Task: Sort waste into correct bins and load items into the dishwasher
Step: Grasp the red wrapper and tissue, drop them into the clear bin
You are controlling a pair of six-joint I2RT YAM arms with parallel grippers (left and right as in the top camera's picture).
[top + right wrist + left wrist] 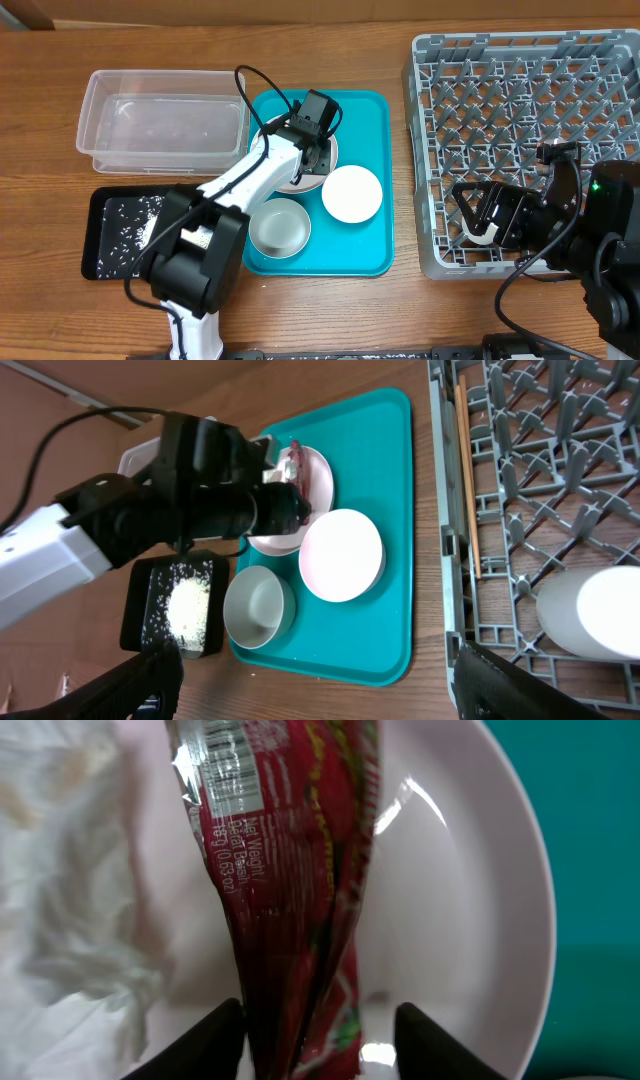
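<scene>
Red wrapper [290, 920] points straight out from left hand [320, 1042] (over plate [480, 920]).

**Colours across the table**

A teal tray [365, 120] carries a pale pink plate [470, 920] at 11 o'clock, a white dish [352, 193] at 3 and a grey-green bowl [279, 227] at 7. On the plate lie a glossy red wrapper [290, 870] with white print and a white napkin [60, 920]. There is a white-speckled black tray [95, 232], a grey rack [500, 100] and a brown wood-grain table [60, 320].

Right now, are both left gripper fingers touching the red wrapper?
Apart. In the left wrist view, bare pink plate shows between the red wrapper and one finger of the left gripper; the other finger borders it.
</scene>
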